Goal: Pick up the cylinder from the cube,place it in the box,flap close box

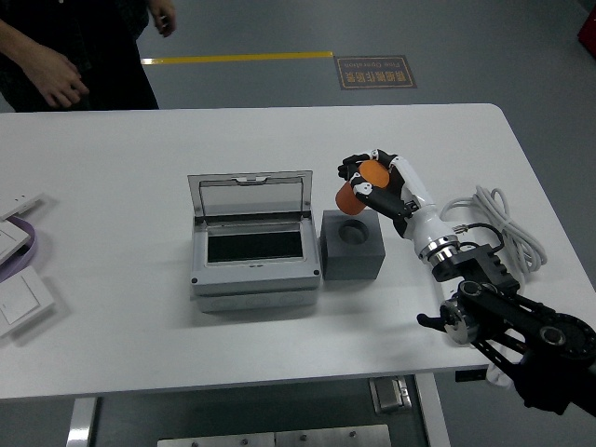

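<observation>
An orange cylinder (358,186) is held tilted in the air, just above and behind the dark grey cube (352,247). My right hand (367,181) is shut on it, fingers wrapped around its sides. The cube's round socket (352,232) shows empty on top. Left of the cube stands the grey box (251,256), with its clear flap lid (250,197) raised at the back and its dark inside exposed. My left hand is out of sight.
A white coiled cable (503,226) lies to the right of my right arm. White switch plates (17,270) sit at the table's left edge. A person in dark clothes (79,51) stands at the far left side, hands hanging free.
</observation>
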Robot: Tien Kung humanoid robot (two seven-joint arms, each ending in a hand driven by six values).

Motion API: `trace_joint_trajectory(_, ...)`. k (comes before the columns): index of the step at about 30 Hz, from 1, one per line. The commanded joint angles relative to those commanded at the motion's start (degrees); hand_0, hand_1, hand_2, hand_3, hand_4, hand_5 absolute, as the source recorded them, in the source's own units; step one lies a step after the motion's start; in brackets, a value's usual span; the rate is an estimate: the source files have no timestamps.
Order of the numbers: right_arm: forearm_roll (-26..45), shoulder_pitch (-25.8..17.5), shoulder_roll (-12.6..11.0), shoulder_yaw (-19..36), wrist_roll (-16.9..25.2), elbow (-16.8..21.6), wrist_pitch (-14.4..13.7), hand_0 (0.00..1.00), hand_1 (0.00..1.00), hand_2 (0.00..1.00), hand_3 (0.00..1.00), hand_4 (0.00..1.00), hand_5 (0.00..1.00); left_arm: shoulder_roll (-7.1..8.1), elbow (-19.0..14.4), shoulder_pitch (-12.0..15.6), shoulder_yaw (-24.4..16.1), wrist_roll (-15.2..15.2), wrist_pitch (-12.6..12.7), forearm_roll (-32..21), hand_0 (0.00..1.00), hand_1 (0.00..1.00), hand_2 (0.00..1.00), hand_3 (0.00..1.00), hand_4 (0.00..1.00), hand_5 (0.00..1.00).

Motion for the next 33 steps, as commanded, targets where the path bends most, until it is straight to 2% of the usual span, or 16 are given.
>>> trace_joint_trajectory(5,-4.11,0.69,0.10,-0.29,-2.32,5.52,-0.73,0.598,0.480,0.446,0.281,0.012,0.002,-0.04,0.00,0.00,0.11,0.00,0.01,-0.13,0.601,0.512,0.561,0.619,0.713,0.202)
trace_joint_trajectory(6,-5.06,1.00,0.15,-0.54,-2.98,6.44,-0.76,0.524,0.407,0.410,0.258,0.002,0.002,-0.04,0.00,-0.01,0.13,0.00,0.01,-0.14,0.602,0.512,0.562,0.619,0.713,0.203)
trace_joint_trajectory(7,-6.18,1.38,0.21,-0.87,-3.73,7.32,-0.78,0.524,0.407,0.410,0.258,0.002,0.002,-0.04,0.00,-0.02,0.16,0.00,0.01,-0.16,0.602,0.512,0.562,0.619,0.713,0.203)
trace_joint_trajectory(11,-10.86,3.59,0.78,-2.67,-7.06,9.44,-0.41,0.524,0.407,0.410,0.258,0.002,0.002,0.01,0.01,-0.07,0.34,-0.01,0.03,-0.28,0.602,0.512,0.562,0.619,0.713,0.203)
trace_joint_trajectory(12,-11.95,4.22,1.01,-3.21,-7.86,9.56,-0.26,0.437,0.336,0.389,0.251,0.002,0.002,0.03,0.02,-0.09,0.39,-0.01,0.03,-0.32,0.601,0.512,0.562,0.620,0.713,0.202)
trace_joint_trajectory(17,-18.88,7.84,3.01,-6.21,-13.23,8.76,1.16,0.437,0.336,0.389,0.251,0.002,0.002,0.06,0.04,-0.16,0.58,-0.02,0.03,-0.41,0.601,0.512,0.562,0.620,0.713,0.202)
trace_joint_trajectory(18,-20.27,8.44,3.43,-6.70,-14.07,8.48,1.28,0.342,0.331,0.387,0.251,0.002,0.002,0.06,0.04,-0.18,0.61,-0.02,0.03,-0.42,0.601,0.512,0.562,0.621,0.714,0.201)
trace_joint_trajectory(23,-29.08,11.64,5.77,-9.13,-17.69,6.58,1.59,0.342,0.331,0.387,0.251,0.002,0.002,0.06,0.03,-0.17,0.79,0.00,0.02,-0.45,0.601,0.512,0.562,0.621,0.714,0.201)
trace_joint_trajectory(24,-31.19,12.35,6.24,-9.62,-18.81,6.08,1.99,0.276,0.319,0.382,0.250,0.002,0.002,0.08,0.02,-0.12,0.89,0.02,0.02,-0.53,0.601,0.512,0.562,0.621,0.716,0.202)
trace_joint_trajectory(33,-45.50,17.41,9.12,-15.83,-27.83,3.19,6.74,0.270,0.314,0.384,0.251,0.002,0.002,0.38,0.18,0.03,2.03,0.02,0.09,-1.56,0.601,0.512,0.562,0.621,0.716,0.202)
